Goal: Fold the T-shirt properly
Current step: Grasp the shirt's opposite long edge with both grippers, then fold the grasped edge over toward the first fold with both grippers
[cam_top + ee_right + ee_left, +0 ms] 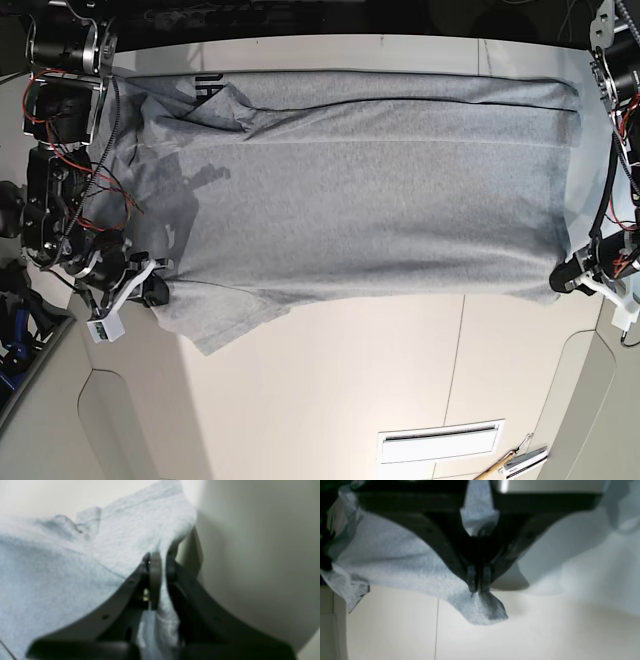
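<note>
Across the tabletop point(330, 380), each tool is pinching the T-shirt point(380, 190): left tool point(478, 586), right tool point(160, 562). Thin grips are risking slippage, spoiling the fold.

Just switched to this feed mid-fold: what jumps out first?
The grey T-shirt dominates, spread wide across the white table, plain side up, with a scrap of black lettering peeking from a fold at the base view's top left. Both grippers pinch its near edge: the right gripper at that view's left, the left gripper at its right.
</note>
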`<action>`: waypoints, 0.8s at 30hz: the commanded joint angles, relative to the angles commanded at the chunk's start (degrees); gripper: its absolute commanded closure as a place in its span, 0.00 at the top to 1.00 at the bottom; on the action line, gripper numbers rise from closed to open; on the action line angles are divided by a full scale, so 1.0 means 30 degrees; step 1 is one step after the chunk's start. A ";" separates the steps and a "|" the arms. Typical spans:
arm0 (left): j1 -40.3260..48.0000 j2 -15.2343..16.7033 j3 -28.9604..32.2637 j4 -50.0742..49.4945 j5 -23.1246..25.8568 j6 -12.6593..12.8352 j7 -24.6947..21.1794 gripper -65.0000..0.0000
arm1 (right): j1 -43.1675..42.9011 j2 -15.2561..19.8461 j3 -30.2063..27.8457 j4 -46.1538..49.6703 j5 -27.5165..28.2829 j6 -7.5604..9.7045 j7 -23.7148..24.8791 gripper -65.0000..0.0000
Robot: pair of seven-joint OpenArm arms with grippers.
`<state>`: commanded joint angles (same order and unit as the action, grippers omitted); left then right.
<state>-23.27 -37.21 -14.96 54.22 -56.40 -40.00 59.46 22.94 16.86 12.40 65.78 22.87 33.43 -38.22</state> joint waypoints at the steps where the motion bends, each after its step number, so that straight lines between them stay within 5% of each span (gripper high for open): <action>1: 0.0328 -0.0153 0.0000 0.0372 0.0000 0.0000 -0.0015 0.00 | 0.0000 0.0066 0.0000 0.0124 0.0364 0.0000 -0.0466 0.00; 9: 0.4116 -0.0860 -0.0022 0.4575 -0.1326 0.0000 -0.0022 0.00 | -0.0780 0.1042 0.0007 0.0954 0.2463 0.0000 -0.1676 0.00; 18: 0.6273 -0.0991 -0.0095 0.6863 -0.1559 0.0000 0.0131 0.00 | -0.5370 0.1093 0.1945 0.6076 0.2455 0.0000 -0.0933 0.00; 24: 0.7555 -0.0984 -0.0182 0.6914 -0.1749 0.0000 0.0124 0.00 | -0.7737 0.1093 0.2812 0.6739 0.2463 0.0000 -0.0765 0.00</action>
<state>-0.60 -40.16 -15.51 74.96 -61.65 -40.00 59.83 -0.27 20.14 20.84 86.00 30.26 33.43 -40.51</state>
